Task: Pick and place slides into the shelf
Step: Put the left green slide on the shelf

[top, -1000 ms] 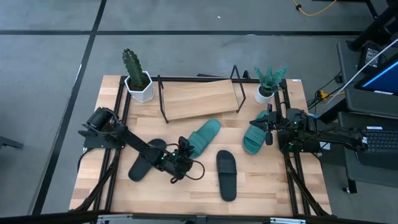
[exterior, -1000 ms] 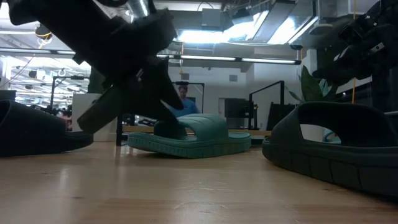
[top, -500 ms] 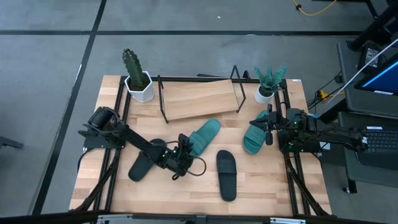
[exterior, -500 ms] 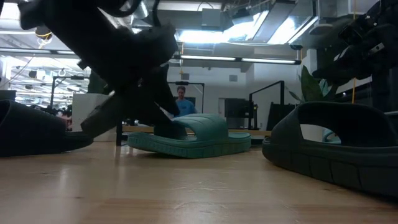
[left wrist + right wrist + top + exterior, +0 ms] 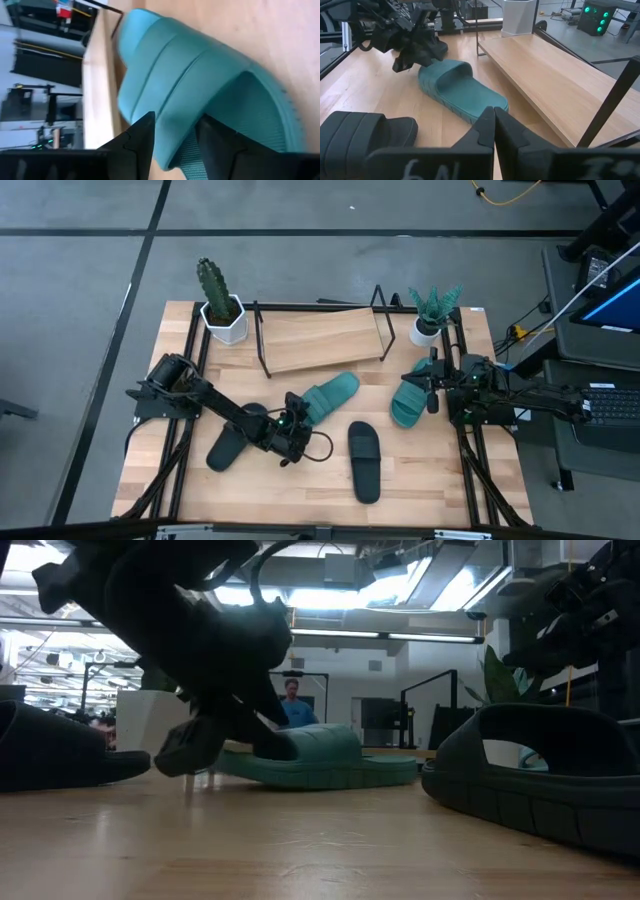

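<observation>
Mid-table, just near of the shelf [image 5: 322, 338], your left gripper [image 5: 297, 417] is down at the toe end of a teal slide [image 5: 326, 397]. Wrist view shows its fingers [image 5: 141, 142] straddling the strap edge, one finger each side, jaws part open, so it looks clamped on that strap. In the low view the teal slide's end by the gripper sits a bit raised off the table [image 5: 420, 470].

Other slides: black slide [image 5: 232, 437] lies left of the gripper, partly under the left arm; 2nd black slide [image 5: 364, 461] lies to the right and nearer you, well apart from the teal one; 2nd teal slide [image 5: 409, 401] is at the right side, just beside your right gripper [image 5: 434, 386].

Right gripper hangs there w/ fingers pressed together, holding nothing.

Shelf board is slanted, far centre of the table, btwn a cactus pot [image 5: 222, 316] at far left and a leafy plant pot [image 5: 430, 319] at far right.

A person [image 5: 293, 700] stands in the room beyond the table.
</observation>
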Motion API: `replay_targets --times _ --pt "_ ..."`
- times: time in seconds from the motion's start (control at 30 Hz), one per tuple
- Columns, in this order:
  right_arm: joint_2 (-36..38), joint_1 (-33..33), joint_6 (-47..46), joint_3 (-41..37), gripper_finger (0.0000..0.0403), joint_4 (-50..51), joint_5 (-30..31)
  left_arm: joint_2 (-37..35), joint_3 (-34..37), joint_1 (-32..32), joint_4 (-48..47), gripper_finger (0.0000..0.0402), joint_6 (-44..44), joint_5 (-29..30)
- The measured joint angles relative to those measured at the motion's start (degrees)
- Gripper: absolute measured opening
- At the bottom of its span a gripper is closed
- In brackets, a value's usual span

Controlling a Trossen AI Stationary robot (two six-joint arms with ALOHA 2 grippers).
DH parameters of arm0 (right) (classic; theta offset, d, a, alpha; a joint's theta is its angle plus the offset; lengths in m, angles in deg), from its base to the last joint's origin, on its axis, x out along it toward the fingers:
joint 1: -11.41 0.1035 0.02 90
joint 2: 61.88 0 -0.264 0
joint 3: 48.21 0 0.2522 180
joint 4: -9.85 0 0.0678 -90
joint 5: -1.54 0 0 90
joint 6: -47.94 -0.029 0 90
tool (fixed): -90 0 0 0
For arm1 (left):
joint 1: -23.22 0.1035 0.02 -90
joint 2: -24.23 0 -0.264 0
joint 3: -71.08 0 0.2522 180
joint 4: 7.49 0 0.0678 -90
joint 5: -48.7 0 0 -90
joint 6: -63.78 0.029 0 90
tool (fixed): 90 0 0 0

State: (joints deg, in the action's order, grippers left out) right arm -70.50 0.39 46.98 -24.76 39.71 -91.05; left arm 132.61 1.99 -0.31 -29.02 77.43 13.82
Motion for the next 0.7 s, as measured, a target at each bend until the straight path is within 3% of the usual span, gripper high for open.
replay_targets --times 0.23,0.33,0.5,0.7 --pt "0.0 0.0 0.1 0.0 0.0006 0.0 0.0 0.0 0.0 0.5 1.7 0.0128 -0.1 -2.2" --pt "0.0 0.0 0.1 0.0 0.0006 0.0 0.0 0.0 0.0 0.5 2.5 0.01 -0.1 -2.2" --pt "0.0 0.0 0.1 0.0 0.0006 0.0 0.0 0.0 0.0 -0.2 6.9 0.0016 -0.4 -2.0" --pt "0.0 0.0 0.1 0.0 0.0006 0.1 0.0 0.0 -3.2 -1.2 7.2 0.0006 -4.5 1.8"
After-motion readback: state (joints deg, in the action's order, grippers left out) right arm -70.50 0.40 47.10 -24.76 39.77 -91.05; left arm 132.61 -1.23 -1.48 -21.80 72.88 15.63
